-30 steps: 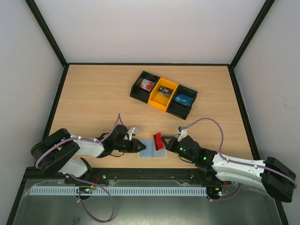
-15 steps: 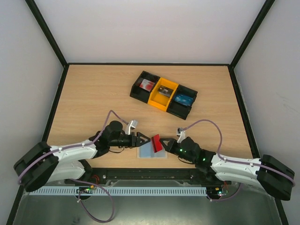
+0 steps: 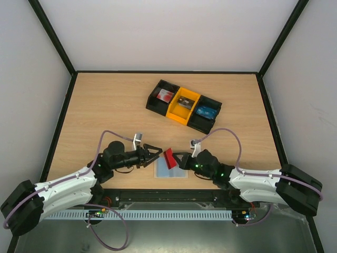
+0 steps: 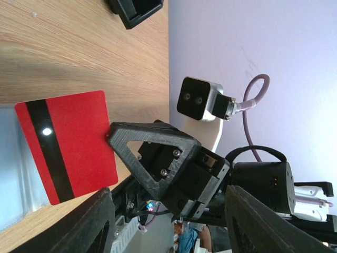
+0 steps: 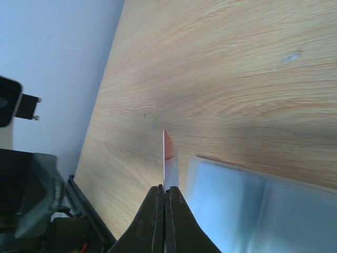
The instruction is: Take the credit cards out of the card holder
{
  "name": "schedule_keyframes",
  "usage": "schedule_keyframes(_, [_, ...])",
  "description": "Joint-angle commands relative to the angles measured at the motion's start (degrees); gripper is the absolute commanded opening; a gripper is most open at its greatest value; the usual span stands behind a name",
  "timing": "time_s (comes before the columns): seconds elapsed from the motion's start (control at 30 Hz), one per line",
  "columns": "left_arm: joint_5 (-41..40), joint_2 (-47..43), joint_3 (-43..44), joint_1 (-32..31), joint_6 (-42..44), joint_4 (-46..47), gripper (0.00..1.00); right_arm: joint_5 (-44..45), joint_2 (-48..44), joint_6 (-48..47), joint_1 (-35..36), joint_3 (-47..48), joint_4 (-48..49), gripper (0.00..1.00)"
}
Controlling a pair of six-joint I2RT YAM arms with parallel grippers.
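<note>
Card holder: we see the card holder (image 3: 175, 173) lying flat on the table (image 3: 105, 110) near its front edge, between the two arms. Whether more cards are inside it we cannot tell.
Right gripper: the right gripper (image 3: 178, 159) has its fingers pressed together on the right-hand edge of the red credit card (image 3: 169, 158). In its own wrist view the card shows edge-on, rising out of the closed tips.
Red credit card: we find it lifted clear of the holder and hanging just above the middle of the holder's far edge. It stands tilted on edge, with its dark stripe running along its long side.
Left gripper: the left gripper (image 3: 156, 153) has its jaws apart and holds nothing. It is higher than the card and pointing at it.
Relation that matters: the card lies just to the right of the left gripper, close but not touching. Its free left edge faces the open jaws, and the right gripper is on the opposite side.
Nearer arm: we judge the right arm already has the card, so a handover would need only a short reach from the left arm.
Tray: the three-compartment tray (image 3: 151, 105) sits well beyond both grippers, towards the far side.
</note>
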Motion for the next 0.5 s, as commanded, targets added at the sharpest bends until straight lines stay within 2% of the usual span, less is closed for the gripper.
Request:
schedule_keyframes(0.0, [0.27, -0.76, -0.73, 1.1, 3.95, -1.16, 0.61, -0.77, 0.26, 4.35, 0.3, 0.11, 6.99, 0.02])
schedule_keyframes(0.2, [6.5, 0.34, -0.57, 3.0, 7.86, 2.26, 0.72, -1.71, -2.42, 13.95, 0.33, -4.15, 18.15, 0.02])
schedule_keyframes(0.47, [6.63, 2.12, 0.06, 2.95, 9.21, 6.4, 0.73, -3.24, -5.51, 16.36, 0.32, -3.66, 19.37, 0.02])
